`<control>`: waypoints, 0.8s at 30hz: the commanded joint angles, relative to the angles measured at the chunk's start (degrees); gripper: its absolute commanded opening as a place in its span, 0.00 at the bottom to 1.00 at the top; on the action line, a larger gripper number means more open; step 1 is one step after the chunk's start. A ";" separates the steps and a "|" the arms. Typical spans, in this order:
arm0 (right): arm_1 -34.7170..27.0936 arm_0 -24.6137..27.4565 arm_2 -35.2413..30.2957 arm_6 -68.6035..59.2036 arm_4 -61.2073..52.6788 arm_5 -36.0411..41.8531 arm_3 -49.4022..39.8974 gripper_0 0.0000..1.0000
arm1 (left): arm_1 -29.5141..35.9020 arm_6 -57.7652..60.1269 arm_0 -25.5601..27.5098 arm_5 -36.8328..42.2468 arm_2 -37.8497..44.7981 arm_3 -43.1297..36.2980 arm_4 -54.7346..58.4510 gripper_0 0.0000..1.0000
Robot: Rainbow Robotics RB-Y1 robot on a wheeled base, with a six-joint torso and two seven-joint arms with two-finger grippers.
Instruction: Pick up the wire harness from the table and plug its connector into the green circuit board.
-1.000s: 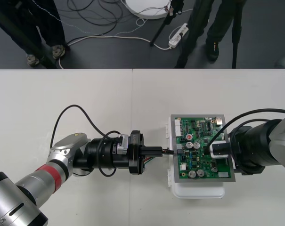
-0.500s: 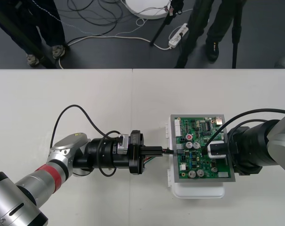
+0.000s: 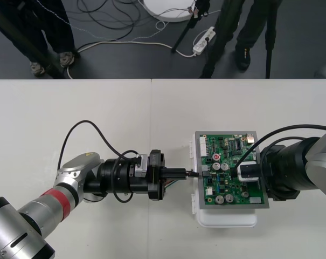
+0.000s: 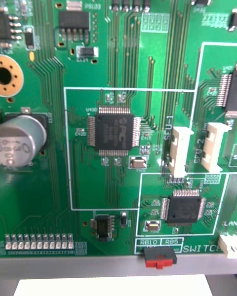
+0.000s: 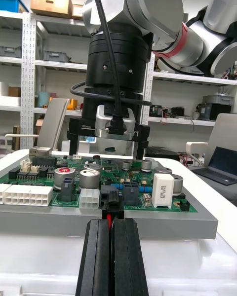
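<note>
On the pale surface (image 3: 98, 118), the green circuit board (image 3: 227, 145) sits on its white base (image 3: 227, 218). The right end effector (image 3: 248, 174) hovers over the board; I cannot tell its grip. The left end effector (image 3: 185, 173) is clenched on the wire harness (image 3: 192, 173), its 2 fingers (image 5: 98, 256) pinching just behind the black plug (image 5: 112, 203) at the board's edge. The wires look light and limp, so the stiffer plug is likely the best hold.
</note>
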 commanded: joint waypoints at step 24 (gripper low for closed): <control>0.62 -1.62 0.88 -2.84 1.03 -0.31 -1.58 1.00 | -1.11 -6.95 -2.03 2.76 -2.01 -0.27 0.84 0.00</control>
